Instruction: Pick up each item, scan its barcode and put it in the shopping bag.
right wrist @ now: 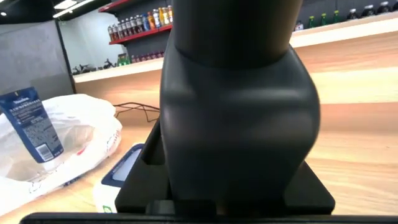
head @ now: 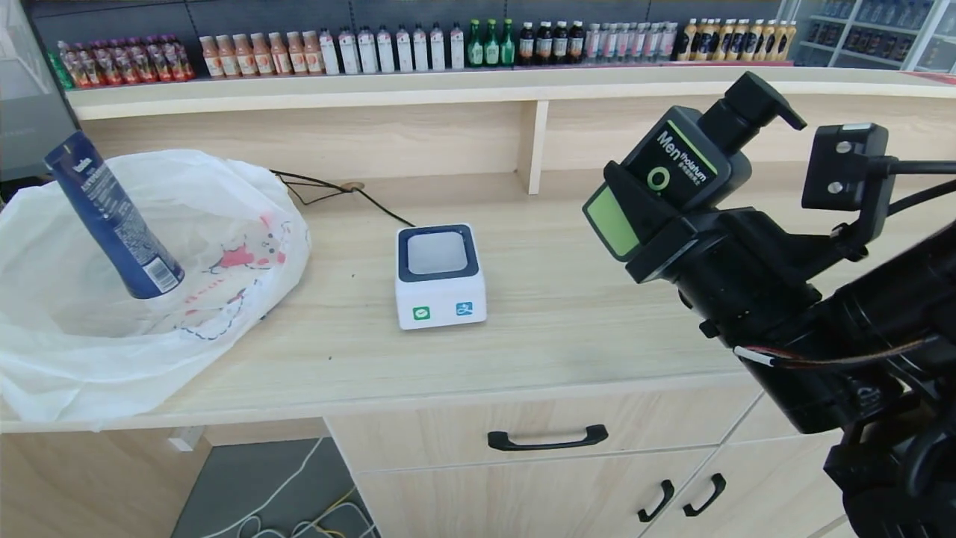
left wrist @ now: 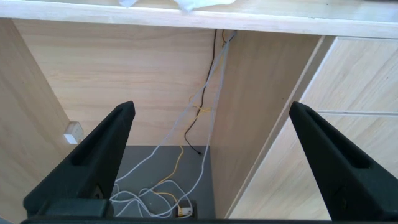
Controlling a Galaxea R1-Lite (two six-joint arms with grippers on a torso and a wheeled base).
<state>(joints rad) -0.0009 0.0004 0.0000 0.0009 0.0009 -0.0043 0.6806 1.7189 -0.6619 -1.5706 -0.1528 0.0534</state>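
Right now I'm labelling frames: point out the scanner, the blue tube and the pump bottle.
scanner [head: 438, 252], head view, grey scan window.
blue tube [head: 112, 217], head view, middle of its body.
pump bottle [head: 678, 163], head view, labelled front.

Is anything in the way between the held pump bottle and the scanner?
Nothing visible. The pump bottle, held in the right gripper, is up to the right of the scanner, with only bare counter between them.

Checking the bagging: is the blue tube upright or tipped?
Tipped: the blue tube leans to the left, its lower end down inside the open shopping bag.
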